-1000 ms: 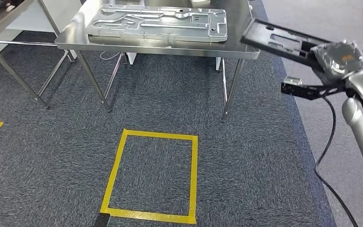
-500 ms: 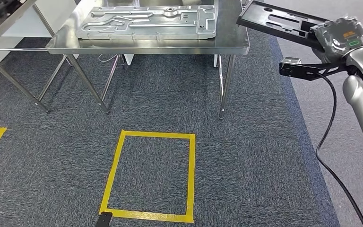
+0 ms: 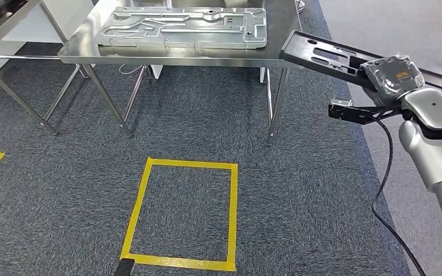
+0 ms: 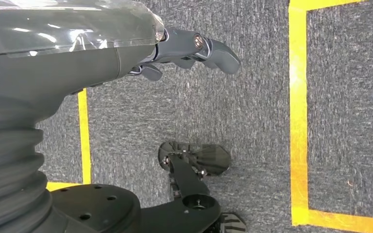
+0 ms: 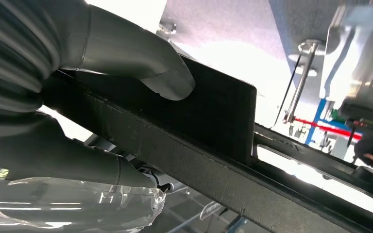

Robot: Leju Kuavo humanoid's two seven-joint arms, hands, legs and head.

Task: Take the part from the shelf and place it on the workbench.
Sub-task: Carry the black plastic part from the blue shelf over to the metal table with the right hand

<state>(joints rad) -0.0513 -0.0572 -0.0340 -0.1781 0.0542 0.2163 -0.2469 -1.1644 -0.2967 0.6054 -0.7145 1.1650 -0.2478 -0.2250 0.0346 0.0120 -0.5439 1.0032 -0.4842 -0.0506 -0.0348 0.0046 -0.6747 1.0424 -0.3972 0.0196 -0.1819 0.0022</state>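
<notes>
Black plastic part [image 3: 328, 56]: a long flat frame with cut-outs, carried in the air by the right hand [image 3: 392, 77], not yet on anything. Landmark is the steel workbench [image 3: 276, 34]. The part's free end hangs just beside the bench's near right corner, roughly level with the top; whether it overlaps the edge I cannot tell from the head view. Its long axis runs from that corner out and away toward the right hand, so the bench lies off the part's far end, not to its side.

Right hand grasps the part near its middle; in the right wrist view the thumb [image 5: 141, 63] presses on one face and the other fingers wrap the opposite face. Right forearm is raised, reaching toward the bench's right side.

Left hand [image 4: 189, 48] hangs low over the carpet, well apart from the bench, fingers loosely apart, nothing in it.

A grey metal panel [image 3: 184, 26] already lies across the bench top, covering much of it. Bare steel remains along the right edge. My guess: the part has to go further over the bench and set down on that strip.
</notes>
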